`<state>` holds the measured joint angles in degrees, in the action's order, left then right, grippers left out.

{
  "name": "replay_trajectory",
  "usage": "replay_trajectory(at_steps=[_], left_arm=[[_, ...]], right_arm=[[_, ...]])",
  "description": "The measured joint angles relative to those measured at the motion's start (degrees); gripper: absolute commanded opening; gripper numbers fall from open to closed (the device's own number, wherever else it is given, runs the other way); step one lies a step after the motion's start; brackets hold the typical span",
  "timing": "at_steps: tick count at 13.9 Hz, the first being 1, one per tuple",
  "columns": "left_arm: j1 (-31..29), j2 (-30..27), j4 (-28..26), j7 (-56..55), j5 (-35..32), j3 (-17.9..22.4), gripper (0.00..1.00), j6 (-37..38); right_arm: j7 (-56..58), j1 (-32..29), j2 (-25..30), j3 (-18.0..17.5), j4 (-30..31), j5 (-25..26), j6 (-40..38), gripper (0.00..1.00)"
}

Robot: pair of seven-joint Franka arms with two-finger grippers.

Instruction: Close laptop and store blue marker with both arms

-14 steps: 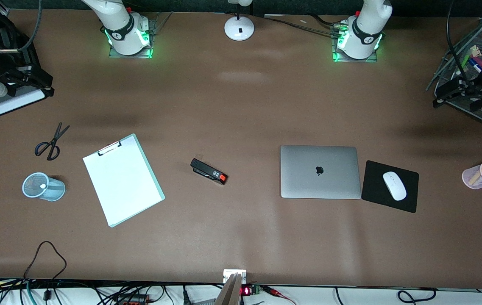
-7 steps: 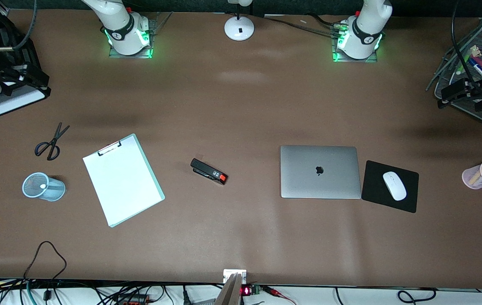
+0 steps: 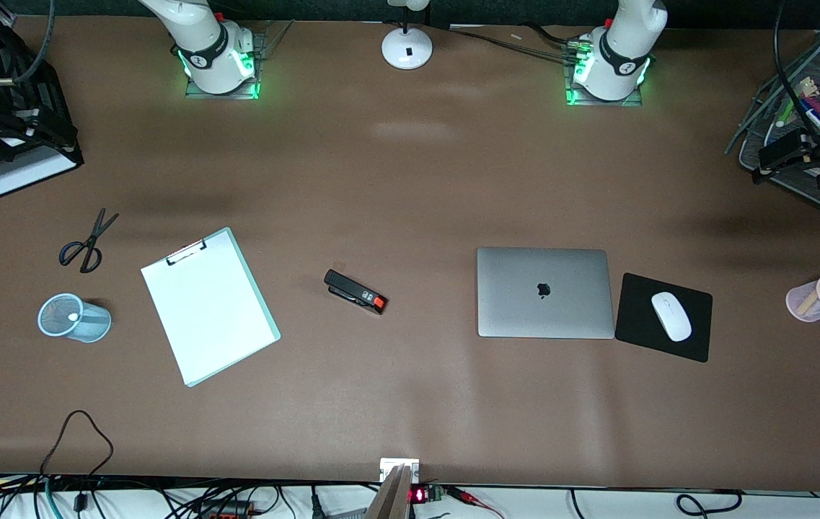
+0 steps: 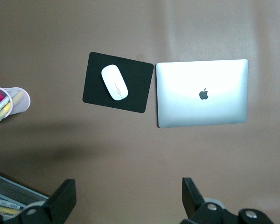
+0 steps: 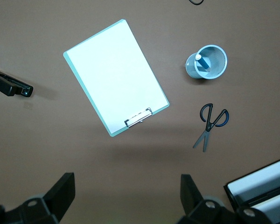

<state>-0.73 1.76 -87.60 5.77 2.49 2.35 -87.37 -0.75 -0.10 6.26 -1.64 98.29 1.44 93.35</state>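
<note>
Laptop (image 3: 545,292) lies lid-down and the marker (image 5: 203,61) sits in the cup (image 5: 206,62), so both look done. My left jaws (image 4: 126,200) hang over the wire basket (image 3: 817,108), right jaws (image 5: 127,198) over the black tray (image 3: 16,169), both wide open, empty.

My fingers (image 4: 63,200) are matt black plastic, on both hands. Under me the tabletop (image 3: 410,180) is a matt brown sheet, smooth, with faint creases. The laptop (image 3: 544,292) lies shut, its lid brushed silver metal with a soft sheen and a black logo. Beside it the mouse pad (image 3: 663,316) looks like matt black cloth, carrying a glossy white plastic mouse (image 3: 671,316). The clipboard (image 5: 115,77) holds plain white paper under a shiny metal clip. The blue cup (image 5: 206,61) is fine mesh, the basket (image 3: 806,108) dark wire mesh.
</note>
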Motion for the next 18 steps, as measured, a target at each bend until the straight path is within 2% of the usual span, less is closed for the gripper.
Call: replay_trajectory(at_steps=[3,11,18], left_arm=[[0.00,0.16,0.04,0.00,0.00,-0.03,1.00,0.11],[0.01,1.74,0.06,0.00,0.00,-0.19,1.00,-0.09],[0.23,2.53,0.26,0.00,-2.80,-0.99,1.00,-0.91]], right_arm=[[0.00,0.00,0.00,0.02,0.00,-1.69,0.00,1.00],[-0.01,0.00,0.00,0.03,0.00,-1.83,-0.52,1.00],[-0.01,0.06,0.00,-0.01,0.00,-1.87,-0.80,1.00]])
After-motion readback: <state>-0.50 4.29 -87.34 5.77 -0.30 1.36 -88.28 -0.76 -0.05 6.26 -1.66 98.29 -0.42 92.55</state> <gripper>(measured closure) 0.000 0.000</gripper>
